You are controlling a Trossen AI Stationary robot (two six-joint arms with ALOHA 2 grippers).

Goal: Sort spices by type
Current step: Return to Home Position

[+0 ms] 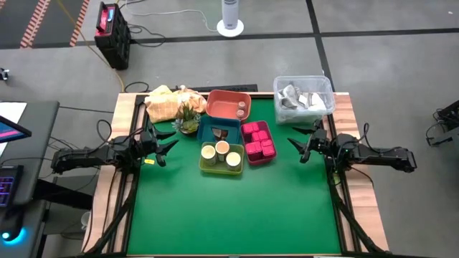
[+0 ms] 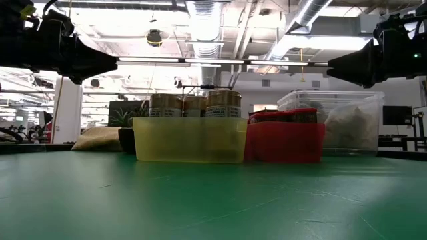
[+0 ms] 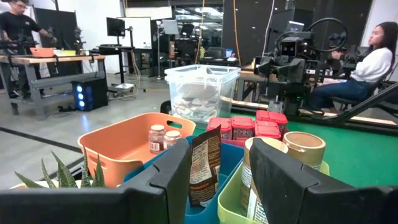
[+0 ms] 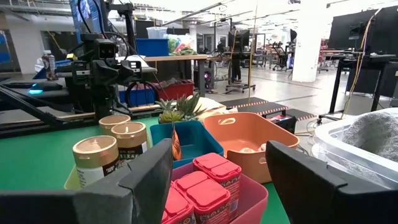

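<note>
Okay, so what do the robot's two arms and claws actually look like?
The left arm and right arm are black and slim, built of jointed segments, with thin black cables looping alongside. The left claw and right claw each end in two matte dark, wedge-shaped fingers with flat inner faces.

Between my left hand and my right hand, four bins cluster on the green counter. The yellow-green bin and pink bin stand side by side, with the blue bin and orange bin behind them. A small potted plant and a tan bag lie near my left hand. A clear plastic tub stands near my right hand. Beyond the counter, a person in a white top sits.
</note>
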